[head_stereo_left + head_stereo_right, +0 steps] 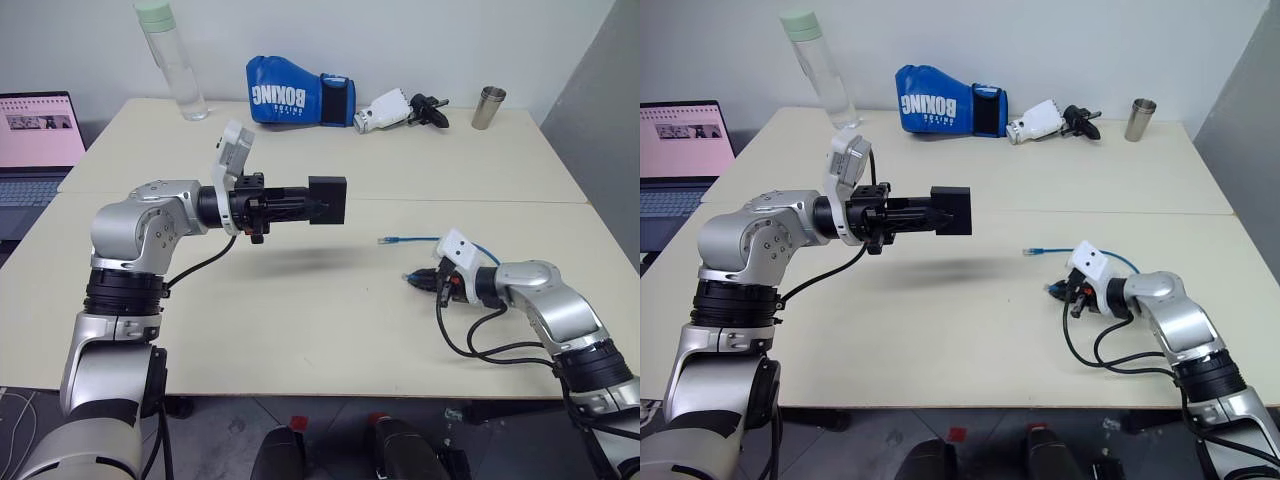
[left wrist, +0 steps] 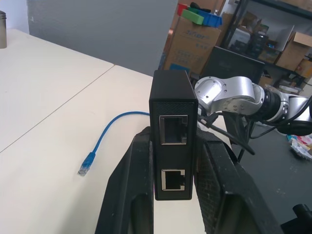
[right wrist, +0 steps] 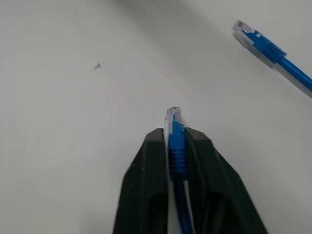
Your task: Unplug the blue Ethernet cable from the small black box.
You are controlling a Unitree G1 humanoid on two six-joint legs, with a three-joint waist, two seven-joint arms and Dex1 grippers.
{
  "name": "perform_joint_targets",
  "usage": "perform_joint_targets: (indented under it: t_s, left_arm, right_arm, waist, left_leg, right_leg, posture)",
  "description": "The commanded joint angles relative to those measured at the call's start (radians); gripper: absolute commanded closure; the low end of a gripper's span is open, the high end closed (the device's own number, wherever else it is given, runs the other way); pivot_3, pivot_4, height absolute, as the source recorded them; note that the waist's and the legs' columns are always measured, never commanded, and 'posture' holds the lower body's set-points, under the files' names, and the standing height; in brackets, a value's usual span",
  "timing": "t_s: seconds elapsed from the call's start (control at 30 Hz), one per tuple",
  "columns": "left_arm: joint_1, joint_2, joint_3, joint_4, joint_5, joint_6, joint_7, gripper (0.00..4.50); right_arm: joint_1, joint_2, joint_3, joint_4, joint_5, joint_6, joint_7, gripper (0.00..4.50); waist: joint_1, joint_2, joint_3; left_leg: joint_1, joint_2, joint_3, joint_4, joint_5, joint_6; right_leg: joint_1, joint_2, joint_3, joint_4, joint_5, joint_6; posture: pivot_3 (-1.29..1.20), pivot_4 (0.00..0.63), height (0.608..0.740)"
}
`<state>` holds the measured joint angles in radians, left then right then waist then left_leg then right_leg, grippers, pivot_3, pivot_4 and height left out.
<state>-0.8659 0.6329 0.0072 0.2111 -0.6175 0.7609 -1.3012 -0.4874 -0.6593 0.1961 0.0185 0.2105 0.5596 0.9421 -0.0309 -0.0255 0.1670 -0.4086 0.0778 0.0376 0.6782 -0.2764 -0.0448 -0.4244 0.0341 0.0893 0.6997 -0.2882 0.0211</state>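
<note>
Blue Ethernet cable (image 3: pixel 176 141) is unplugged: your right fingers (image 3: pixel 151 161) pinch one plug low over the cream desk (image 1: pixel 300 310); your left fingers (image 2: pixel 129 195) clamp the small black box (image 1: pixel 327 201) aloft at left.

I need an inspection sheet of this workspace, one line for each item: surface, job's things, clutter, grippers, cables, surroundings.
Surface: pale table, two tops joined by a seam.
Job's things: small black box held in the air, both ports empty in the left wrist view; blue Ethernet cable unplugged, its free plug lying on the table.
Clutter: boxing glove, water bottle, metal cup, white and black device, all at the far edge.
Grippers: left gripper shut on the box; right gripper low over the table, fingers pinching the cable's other plug.
Cables: black robot wires by the right arm.
Surroundings: laptop, shelves with cardboard boxes.
</note>
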Motion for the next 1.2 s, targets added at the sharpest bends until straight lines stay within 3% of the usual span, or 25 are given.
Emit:
perform_joint_targets:
  t_s: [0.03, 0.43, 0.57, 0.67, 0.77, 0.9, 1.0, 1.2]
  left_arm:
    - [0.001, 0.001, 0.019, -0.035, -0.019, -0.002, -0.005, 3.72]
    - [0.001, 0.007, 0.02, -0.033, -0.017, -0.004, -0.008, 3.72]
    - [0.007, 0.023, 0.029, -0.025, -0.01, -0.003, 0.0, 3.72]
    - [0.019, 0.043, 0.044, -0.008, 0.019, -0.032, 0.035, 3.72]
    - [0.041, 0.029, 0.076, 0.049, 0.09, -0.127, 0.16, 3.72]
    - [0.084, 0.004, 0.08, 0.088, 0.164, -0.211, 0.276, 3.72]
    - [0.102, -0.046, 0.093, 0.126, 0.21, -0.265, 0.392, 3.72]
    - [0.119, -0.143, 0.106, 0.25, 0.314, -0.443, 0.595, 3.72]
  right_arm:
    - [0.0, -0.025, -0.045, -0.067, 0.038, 0.028, 0.028, 2.81]
    - [-0.008, -0.078, -0.116, -0.162, 0.155, 0.138, 0.084, 0.07]
    - [-0.014, -0.125, -0.189, -0.239, 0.225, 0.2, 0.091, 0.07]
    - [-0.041, -0.138, -0.317, -0.347, 0.419, 0.349, 0.099, 0.07]
    - [-0.127, -0.076, -0.456, -0.435, 0.643, 0.533, -0.041, 0.07]
    - [-0.202, 0.016, -0.534, -0.535, 0.855, 0.64, -0.257, 0.07]
    - [-0.179, 0.05, -0.511, -0.607, 0.864, 0.62, -0.346, 0.07]
    - [0.007, 0.019, -0.373, -0.655, 0.646, 0.441, -0.357, 0.07]
  waist:
    - [0.0, 0.0, 0.0]
    - [0.001, 0.0, 0.0]
    - [0.001, 0.0, 0.0]
    - [0.0, 0.0, 0.0]
    - [-0.003, 0.0, 0.0]
    - [0.0, -0.001, -0.001]
    - [0.006, -0.001, 0.0]
    - [0.021, -0.002, -0.002]
  left_leg:
    - [0.0, 0.0, 0.0, 0.0, 0.0, 0.0]
    - [0.0, 0.0, -0.001, 0.0, 0.0, 0.0]
    - [0.0, 0.0, -0.001, 0.0, 0.0, 0.0]
    - [0.0, 0.0, -0.002, 0.0, 0.0, 0.0]
    - [0.0, 0.0, -0.003, 0.0, 0.0, 0.0]
    - [0.002, 0.0, -0.005, 0.0, 0.0, 0.0]
    - [0.001, 0.0, -0.004, 0.0, 0.0, 0.0]
    - [-0.004, -0.001, -0.005, 0.002, 0.0, 0.0]
  right_leg:
    - [0.0, 0.0, 0.0, 0.0, 0.0, 0.0]
    - [0.001, 0.0, -0.001, 0.0, 0.0, 0.0]
    - [0.001, 0.0, -0.001, 0.0, 0.0, 0.0]
    - [0.001, 0.0, -0.001, 0.0, 0.0, 0.0]
    - [0.001, 0.0, -0.001, 0.0, 0.0, 0.0]
    - [0.003, 0.0, -0.001, 0.0, 0.0, 0.0]
    - [0.003, -0.002, -0.001, 0.0, 0.0, 0.0]
    - [0.002, -0.003, -0.003, -0.002, 0.001, 0.001]
  posture:
    - [0.0, 0.15, 0.74]
    - [0.0, 0.15, 0.74]
    - [0.0, 0.15, 0.74]
    - [0.0, 0.15, 0.74]
    - [0.0, 0.15, 0.74]
    - [0.0, 0.15, 0.74]
    - [0.0, 0.15, 0.74]
    - [0.0, 0.15, 0.74]
